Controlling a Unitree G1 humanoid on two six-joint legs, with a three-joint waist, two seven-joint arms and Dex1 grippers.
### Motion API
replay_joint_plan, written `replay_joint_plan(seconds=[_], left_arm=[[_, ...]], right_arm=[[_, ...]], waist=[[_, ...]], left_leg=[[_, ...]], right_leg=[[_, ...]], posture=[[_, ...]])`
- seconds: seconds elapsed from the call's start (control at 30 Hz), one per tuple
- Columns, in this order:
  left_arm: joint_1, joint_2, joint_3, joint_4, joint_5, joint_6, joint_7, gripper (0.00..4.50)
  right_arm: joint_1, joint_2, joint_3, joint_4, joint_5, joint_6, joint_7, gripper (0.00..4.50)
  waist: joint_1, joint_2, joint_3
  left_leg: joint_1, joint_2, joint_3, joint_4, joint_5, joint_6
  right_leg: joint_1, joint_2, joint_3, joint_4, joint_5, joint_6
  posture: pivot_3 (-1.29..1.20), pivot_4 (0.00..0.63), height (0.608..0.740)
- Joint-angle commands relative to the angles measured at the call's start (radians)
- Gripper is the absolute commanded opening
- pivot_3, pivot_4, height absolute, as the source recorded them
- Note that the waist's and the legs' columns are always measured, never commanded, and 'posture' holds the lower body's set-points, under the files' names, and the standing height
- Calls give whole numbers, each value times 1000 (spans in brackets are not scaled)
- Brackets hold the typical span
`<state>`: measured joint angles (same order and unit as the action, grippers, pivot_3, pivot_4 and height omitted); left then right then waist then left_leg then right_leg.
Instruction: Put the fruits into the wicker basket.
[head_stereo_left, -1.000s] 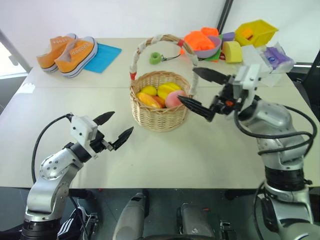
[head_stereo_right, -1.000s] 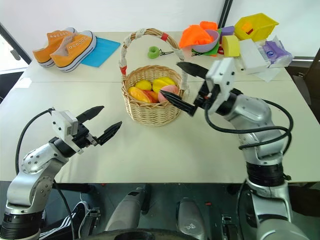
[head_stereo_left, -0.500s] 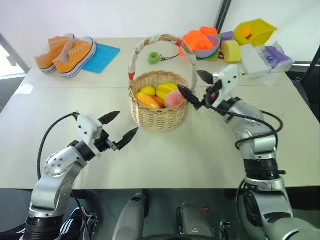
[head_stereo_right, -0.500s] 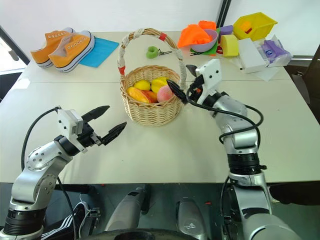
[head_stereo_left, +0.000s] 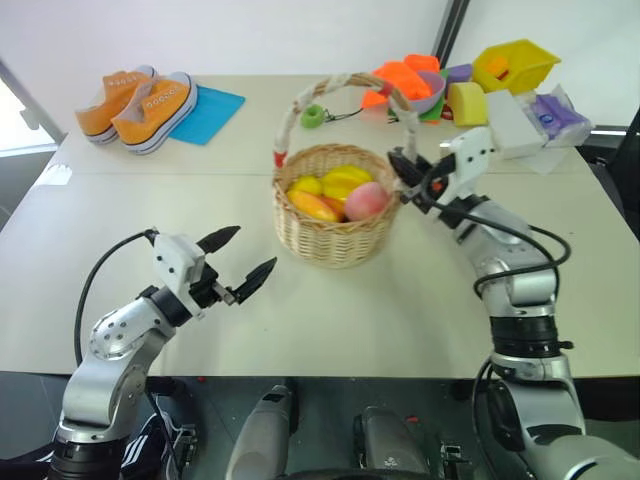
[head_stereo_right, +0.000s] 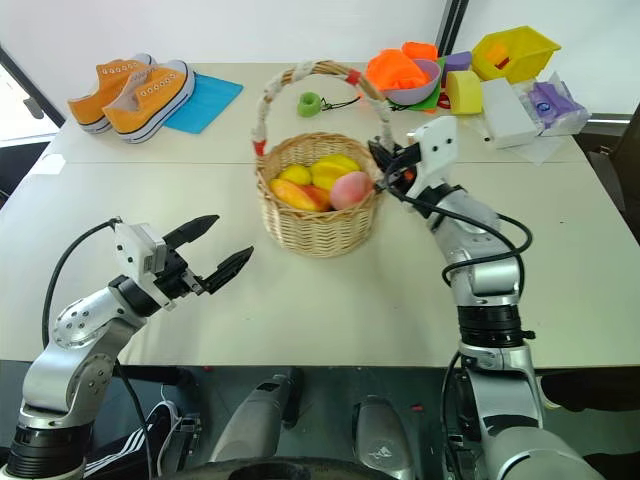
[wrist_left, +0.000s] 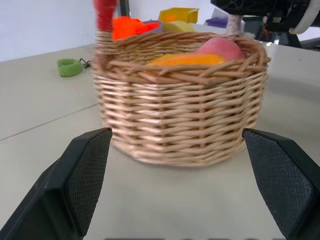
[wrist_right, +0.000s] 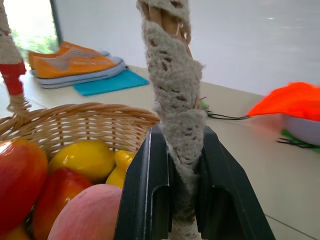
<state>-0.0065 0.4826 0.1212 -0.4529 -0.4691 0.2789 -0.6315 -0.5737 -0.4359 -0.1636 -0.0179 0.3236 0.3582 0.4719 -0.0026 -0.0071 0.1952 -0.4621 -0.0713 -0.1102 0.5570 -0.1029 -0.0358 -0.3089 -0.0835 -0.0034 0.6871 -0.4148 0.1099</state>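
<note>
The wicker basket (head_stereo_left: 335, 238) stands mid-table, its white-wrapped handle (wrist_right: 172, 75) arching over it. Several fruits lie inside: a pink peach (head_stereo_left: 367, 199), yellow ones (head_stereo_left: 344, 181) and an orange-yellow mango (head_stereo_left: 314, 206). My right gripper (head_stereo_left: 405, 172) is at the basket's right side, shut on the handle just above the rim; the right wrist view shows both fingers (wrist_right: 145, 195) pressed against the wrapping. My left gripper (head_stereo_left: 243, 256) hovers open over the table to the basket's front left, apart from it, with the basket wall (wrist_left: 180, 115) ahead of its fingers.
Orange shoes (head_stereo_left: 135, 105) and a blue cloth (head_stereo_left: 212, 100) lie at the back left. A green ring (head_stereo_left: 313, 115) sits behind the basket. A purple bowl (head_stereo_left: 428, 97) with orange items, a yellow bin (head_stereo_left: 512, 65) and a white box (head_stereo_left: 513, 122) crowd the back right.
My right gripper went from wide open beside the basket to shut on its handle. The basket has slid a little to the right and its handle leans. The left arm stayed put.
</note>
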Motion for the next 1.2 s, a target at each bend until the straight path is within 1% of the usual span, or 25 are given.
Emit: replay_joint_plan(seconds=[0.03,0.13,0.17,0.27,0.33,0.43,0.53,0.6,0.63,0.67,0.73,0.83,0.87,0.93,1.03,1.13,1.2], left_arm=[[-36,-20,-35,-11,-12,-3,-8,4500],[-63,-34,-58,11,-3,-8,-14,4500],[-75,-41,-68,20,-1,-9,-15,4500],[-101,-50,-86,43,-4,-12,-31,4500],[-111,-54,-92,59,-3,-14,-40,4500],[-123,-57,-98,72,-4,-15,-48,4500],[-131,-58,-102,79,-3,-15,-55,4500],[-133,-56,-102,82,-3,-15,-59,4500],[-134,-55,-102,82,-2,-15,-61,4500],[-135,-55,-101,83,-1,-15,-62,4500],[-135,-55,-100,83,-2,-14,-64,4500],[-128,-55,-100,76,-1,-13,-63,4500],[-124,-55,-100,73,-1,-13,-62,4500],[-116,-56,-98,69,0,-14,-59,4500],[-112,-56,-97,66,0,-14,-57,4500],[-104,-53,-98,60,2,-15,-57,4500],[-103,-51,-96,61,1,-16,-59,4500]], right_arm=[[24,-87,-124,-36,31,-23,14,35],[80,-153,-182,-50,53,-38,59,35],[107,-184,-212,-45,53,-49,76,35],[193,-256,-313,-35,80,-70,130,35],[253,-286,-363,-13,79,-90,133,35],[297,-297,-411,23,85,-115,124,35],[313,-291,-415,37,71,-156,117,35],[306,-272,-403,23,91,-161,118,1034],[304,-266,-398,16,100,-161,120,1349],[301,-260,-389,15,93,-169,111,1798],[298,-248,-376,23,64,-185,79,2846],[302,-211,-397,30,26,-225,-24,4323],[322,-194,-402,21,-3,-250,-66,4470],[363,-144,-419,-32,-30,-271,-151,4470],[395,-113,-426,-91,-60,-312,-212,4470],[426,-36,-439,-236,-38,-293,-310,4470],[461,3,-418,-333,-43,-281,-338,4470]], waist=[[4,0,0],[6,0,0],[2,0,0],[-5,1,0],[-5,1,0],[-10,1,0],[-14,1,0],[-13,2,0],[-12,2,0],[-12,2,0],[-12,2,0],[-11,2,0],[-10,2,0],[-6,1,0],[-8,2,0],[-13,2,-1],[-13,3,-1]], left_leg=[[0,0,0,0,0,0],[0,0,1,0,0,0],[0,1,1,0,0,0],[0,1,2,0,0,0],[0,1,2,0,0,1],[0,1,2,2,-1,2],[1,1,2,2,-1,2],[1,1,2,2,-1,2],[1,1,2,2,-1,2],[1,1,2,2,-1,2],[0,1,2,2,-1,2],[0,1,2,2,-1,2],[0,1,2,2,-1,2],[0,1,1,2,-1,1],[0,1,1,2,-1,1],[0,1,1,2,0,1],[0,1,1,1,0,1]], right_leg=[[0,0,0,0,0,0],[1,0,0,0,0,0],[4,0,0,0,0,0],[4,1,0,0,0,0],[6,0,-1,-1,0,0],[7,0,-1,0,0,0],[7,0,-1,0,0,0],[7,0,-1,0,0,0],[6,0,-1,0,0,0],[6,0,-1,0,0,0],[6,0,-1,0,0,0],[7,0,-1,0,0,0],[6,0,-1,0,0,0],[6,0,-1,0,0,0],[6,0,-1,0,0,0],[6,0,-1,0,0,0],[6,1,-1,0,0,0]], posture=[[0,150,740],[0,150,740],[0,150,740],[0,150,740],[0,150,740],[0,150,740],[0,150,740],[0,150,740],[0,150,740],[0,150,740],[0,150,740],[0,150,740],[0,150,740],[0,150,740],[0,150,740],[0,150,740],[0,150,740]])
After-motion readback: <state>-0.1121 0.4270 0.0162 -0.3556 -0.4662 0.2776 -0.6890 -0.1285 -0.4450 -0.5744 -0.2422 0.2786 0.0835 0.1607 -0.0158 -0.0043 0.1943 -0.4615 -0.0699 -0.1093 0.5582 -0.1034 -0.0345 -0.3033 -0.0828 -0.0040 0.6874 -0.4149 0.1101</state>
